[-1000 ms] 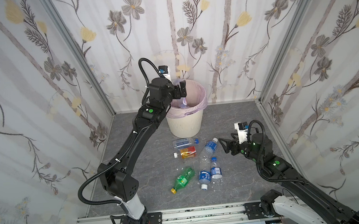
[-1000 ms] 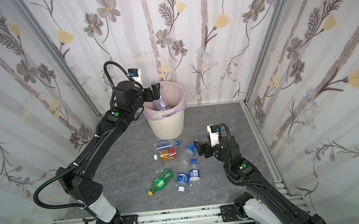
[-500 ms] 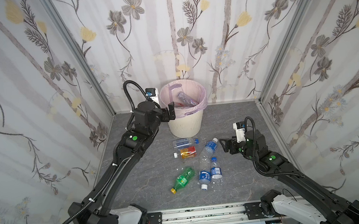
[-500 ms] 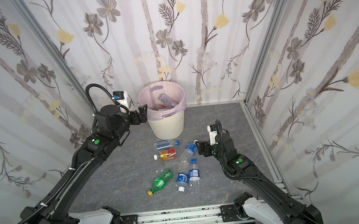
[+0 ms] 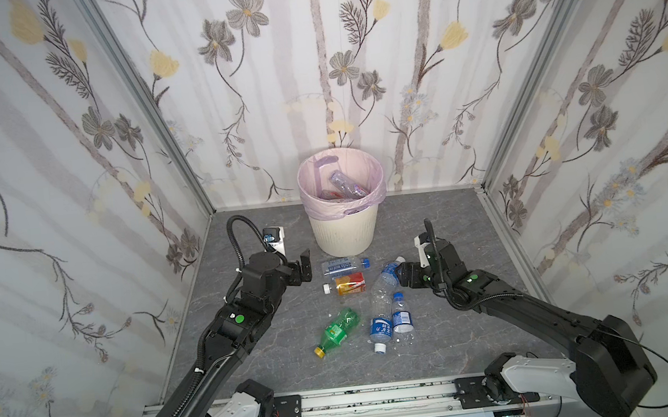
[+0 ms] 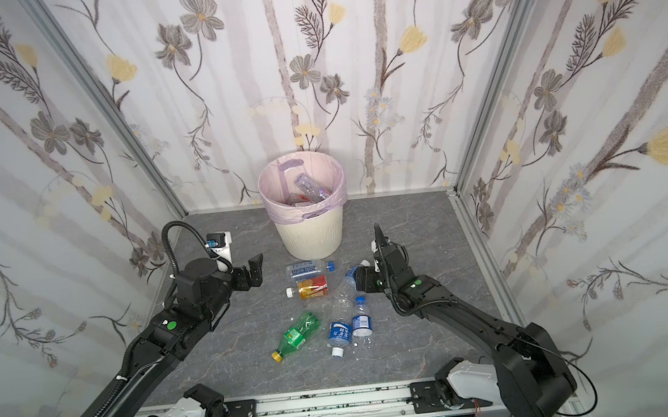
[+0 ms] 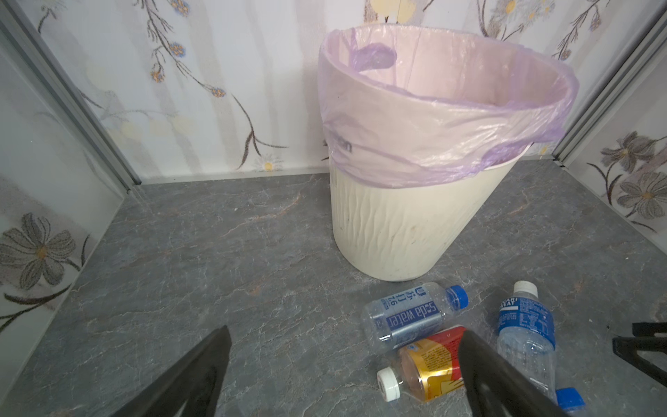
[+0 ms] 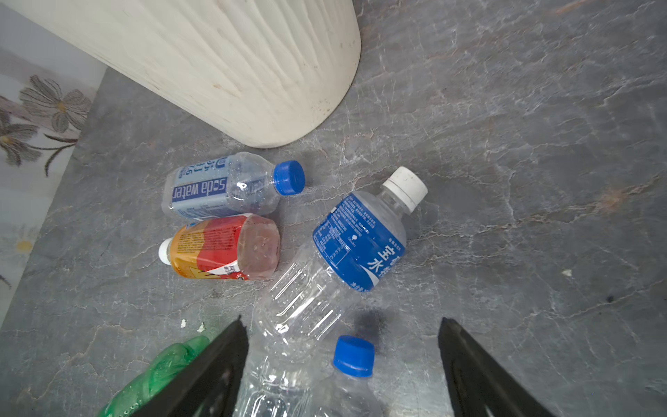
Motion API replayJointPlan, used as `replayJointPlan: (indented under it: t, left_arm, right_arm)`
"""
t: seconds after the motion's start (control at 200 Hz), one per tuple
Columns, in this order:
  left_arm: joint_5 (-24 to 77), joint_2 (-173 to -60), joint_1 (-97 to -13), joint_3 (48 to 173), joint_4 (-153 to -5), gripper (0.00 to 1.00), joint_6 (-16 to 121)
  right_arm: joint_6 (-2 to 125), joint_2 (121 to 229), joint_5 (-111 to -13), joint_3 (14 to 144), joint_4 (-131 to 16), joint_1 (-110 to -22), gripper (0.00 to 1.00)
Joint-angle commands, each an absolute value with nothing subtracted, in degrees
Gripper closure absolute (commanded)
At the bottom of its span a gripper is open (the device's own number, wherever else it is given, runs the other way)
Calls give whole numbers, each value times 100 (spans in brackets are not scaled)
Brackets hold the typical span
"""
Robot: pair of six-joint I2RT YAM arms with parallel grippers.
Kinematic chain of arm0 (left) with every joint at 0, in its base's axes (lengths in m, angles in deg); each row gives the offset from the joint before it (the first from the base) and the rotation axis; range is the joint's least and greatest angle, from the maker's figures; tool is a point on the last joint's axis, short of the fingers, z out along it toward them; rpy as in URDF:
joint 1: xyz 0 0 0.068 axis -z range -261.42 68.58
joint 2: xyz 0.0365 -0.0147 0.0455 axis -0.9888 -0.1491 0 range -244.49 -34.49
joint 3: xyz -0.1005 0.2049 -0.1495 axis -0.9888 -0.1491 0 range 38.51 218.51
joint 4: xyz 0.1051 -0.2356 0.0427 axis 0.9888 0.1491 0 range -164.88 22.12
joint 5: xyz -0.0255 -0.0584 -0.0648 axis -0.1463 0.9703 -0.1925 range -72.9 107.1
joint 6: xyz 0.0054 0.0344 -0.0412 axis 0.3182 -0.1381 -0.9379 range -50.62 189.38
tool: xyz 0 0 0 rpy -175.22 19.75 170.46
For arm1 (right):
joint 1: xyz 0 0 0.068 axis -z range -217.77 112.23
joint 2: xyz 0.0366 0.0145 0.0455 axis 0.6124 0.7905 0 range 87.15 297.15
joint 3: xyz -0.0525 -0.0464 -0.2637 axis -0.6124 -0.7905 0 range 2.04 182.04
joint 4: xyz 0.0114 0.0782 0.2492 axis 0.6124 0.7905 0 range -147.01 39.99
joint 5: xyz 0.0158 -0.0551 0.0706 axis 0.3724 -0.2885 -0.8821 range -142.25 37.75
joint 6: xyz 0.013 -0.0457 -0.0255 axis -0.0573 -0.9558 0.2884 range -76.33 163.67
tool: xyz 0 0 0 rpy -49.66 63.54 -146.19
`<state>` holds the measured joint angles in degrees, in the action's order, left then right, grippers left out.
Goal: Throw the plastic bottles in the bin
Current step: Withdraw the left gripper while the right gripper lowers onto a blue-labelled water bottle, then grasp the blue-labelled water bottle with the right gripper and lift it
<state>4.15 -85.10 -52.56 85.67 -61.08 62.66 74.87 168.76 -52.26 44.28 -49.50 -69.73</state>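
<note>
The bin [image 5: 345, 233] [image 6: 310, 239] stands at the back wall, a pink liner over its rim, with plastic bottles [image 5: 342, 183] lying inside. Several more bottles lie on the floor in front of it: a soda water one [image 5: 342, 266] [image 7: 411, 317], a red-orange one [image 5: 350, 284] [image 8: 220, 249], a clear blue-labelled one [image 5: 387, 275] [image 8: 346, 249], a green one [image 5: 338, 330] and a small blue-capped one [image 5: 400, 320] [image 8: 353, 355]. My left gripper [image 5: 303, 266] [image 7: 344, 339] hangs open and empty, left of the soda water bottle. My right gripper [image 5: 403, 274] [image 8: 341, 332] is open over the clear bottle's base.
Flowered walls close in the left, back and right sides of the grey stone floor [image 5: 440, 333]. Bare floor lies left of the bin [image 7: 216, 252] and to the right of the bottles. A metal rail [image 5: 363, 399] runs along the front edge.
My left arm has left the bin's rim and swung down and forward to the floor beside the bottles. The right gripper has edged toward the clear bottle, its jaws a little narrower.
</note>
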Motion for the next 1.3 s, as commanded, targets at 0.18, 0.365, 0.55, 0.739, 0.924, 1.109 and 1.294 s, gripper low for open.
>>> replayJointPlan:
  t: [0.18, 0.365, 0.55, 0.739, 0.924, 1.109, 1.294]
  left_arm:
    - [629, -8187, -5272, 8148, -6187, 0, 6043]
    - [762, -7995, -5273, 7893, -6166, 0, 6006]
    - [796, -7831, -5275, 7807, -6146, 0, 6040]
    - [866, -7734, -5277, 7787, -6143, 0, 6155]
    - [883, -7720, -5277, 7780, -6121, 0, 6178]
    - [871, -7738, -5277, 7780, -6117, 0, 6185]
    - [897, -7786, -5277, 7773, -6111, 0, 6157]
  right_arm:
    - [8071, 17961, -5207, 4740, -5680, -7118, 19]
    - [8121, 18709, -5445, 5038, -5836, -7201, 20]
    - [8130, 19246, -5589, 5324, -5956, -7194, 22]
    - [8103, 19731, -5609, 5714, -5916, -7179, 26]
    - [8009, 19926, -5518, 5907, -5869, -7152, 31]
    - [7766, 19771, -5330, 5911, -5799, -7040, 42]
    - [7425, 19167, -5046, 5792, -5703, -6981, 43]
